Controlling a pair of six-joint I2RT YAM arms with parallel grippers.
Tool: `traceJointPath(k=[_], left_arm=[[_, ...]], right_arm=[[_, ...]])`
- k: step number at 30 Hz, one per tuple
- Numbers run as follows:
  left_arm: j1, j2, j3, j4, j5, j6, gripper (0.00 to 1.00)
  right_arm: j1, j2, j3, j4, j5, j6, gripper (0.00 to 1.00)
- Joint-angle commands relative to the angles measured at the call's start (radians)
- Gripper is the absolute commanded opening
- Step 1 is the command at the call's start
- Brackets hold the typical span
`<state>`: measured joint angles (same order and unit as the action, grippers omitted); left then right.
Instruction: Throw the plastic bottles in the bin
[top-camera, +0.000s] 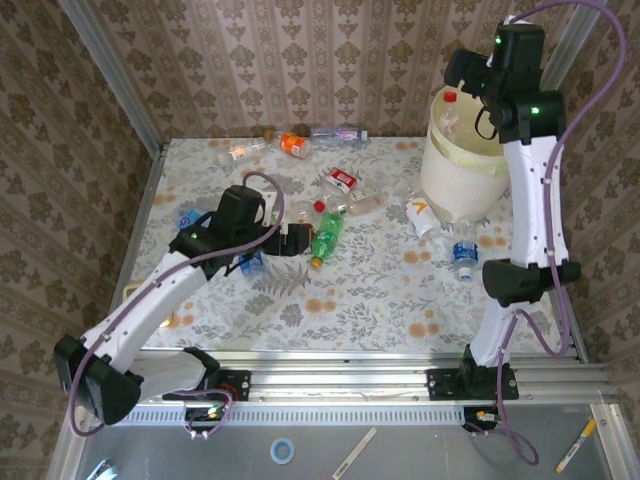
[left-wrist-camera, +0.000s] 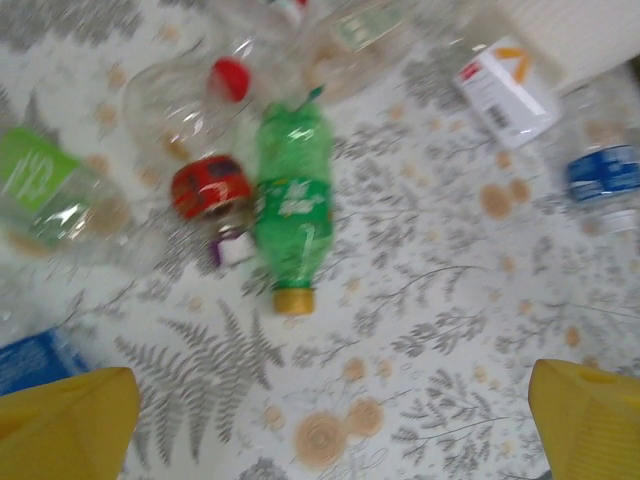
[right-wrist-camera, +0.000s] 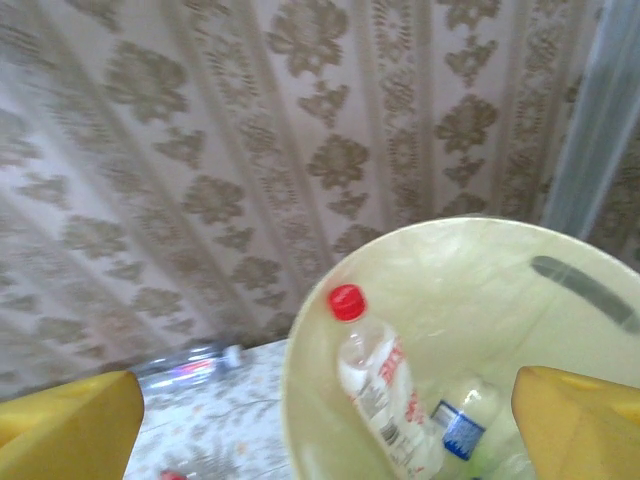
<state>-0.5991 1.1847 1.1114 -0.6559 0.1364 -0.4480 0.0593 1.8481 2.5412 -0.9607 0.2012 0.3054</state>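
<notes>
The bin (top-camera: 452, 185) stands at the back right of the table, its pale liner folded over the rim. My right gripper (top-camera: 462, 78) hangs open above it. Below my right gripper (right-wrist-camera: 320, 445), a clear plastic bottle (right-wrist-camera: 375, 390) with a red cap leans inside the bin (right-wrist-camera: 480, 290), free of the fingers, beside a blue-labelled bottle (right-wrist-camera: 463, 425). My left gripper (top-camera: 297, 241) stands open mid-table, just left of a green bottle (top-camera: 326, 238). In the left wrist view the green bottle (left-wrist-camera: 292, 205) lies ahead of the left gripper (left-wrist-camera: 335, 430), with nothing between the yellow fingers (left-wrist-camera: 60, 425).
Loose bottles lie around the green one: a red-capped clear one (left-wrist-camera: 190, 95), a red-labelled one (left-wrist-camera: 208, 185), a white-labelled one (top-camera: 420, 215) and a blue-labelled one (top-camera: 463, 252) near the bin. Three more (top-camera: 295, 145) lie along the back wall. Patterned walls enclose the table.
</notes>
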Motion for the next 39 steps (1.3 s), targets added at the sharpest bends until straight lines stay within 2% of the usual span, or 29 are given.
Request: traceJointPath(k=[1, 7, 15, 24, 32, 35, 39], left_arm=[[0.076, 0.035, 0.036, -0.178, -0.021, -0.062, 1.0], [0.224, 0.051, -0.012, -0.238, -0.032, -0.059, 1.0], [0.325, 0.107, -0.08, -0.235, 0.01, -0.016, 0.99], [0.338, 0.246, -0.103, -0.136, 0.031, 0.009, 0.97], [0.341, 0.389, -0.082, -0.097, 0.026, 0.027, 0.91], [0.341, 0.423, -0.085, -0.073, 0.039, 0.032, 0.85], [0.343, 0.449, -0.093, -0.059, 0.05, 0.049, 0.71]], right_arm=[[0.014, -0.097, -0.015, -0.06, -0.185, 0.055, 0.97], [0.093, -0.242, -0.225, -0.06, -0.347, 0.054, 1.0], [0.226, -0.487, -0.626, 0.084, -0.41, 0.075, 1.0], [0.304, -0.631, -0.904, 0.121, -0.437, 0.139, 1.0], [0.325, -0.701, -1.027, 0.158, -0.438, 0.182, 1.0], [0.325, -0.71, -1.048, 0.163, -0.433, 0.185, 1.0], [0.327, -0.711, -1.059, 0.169, -0.437, 0.191, 1.0]])
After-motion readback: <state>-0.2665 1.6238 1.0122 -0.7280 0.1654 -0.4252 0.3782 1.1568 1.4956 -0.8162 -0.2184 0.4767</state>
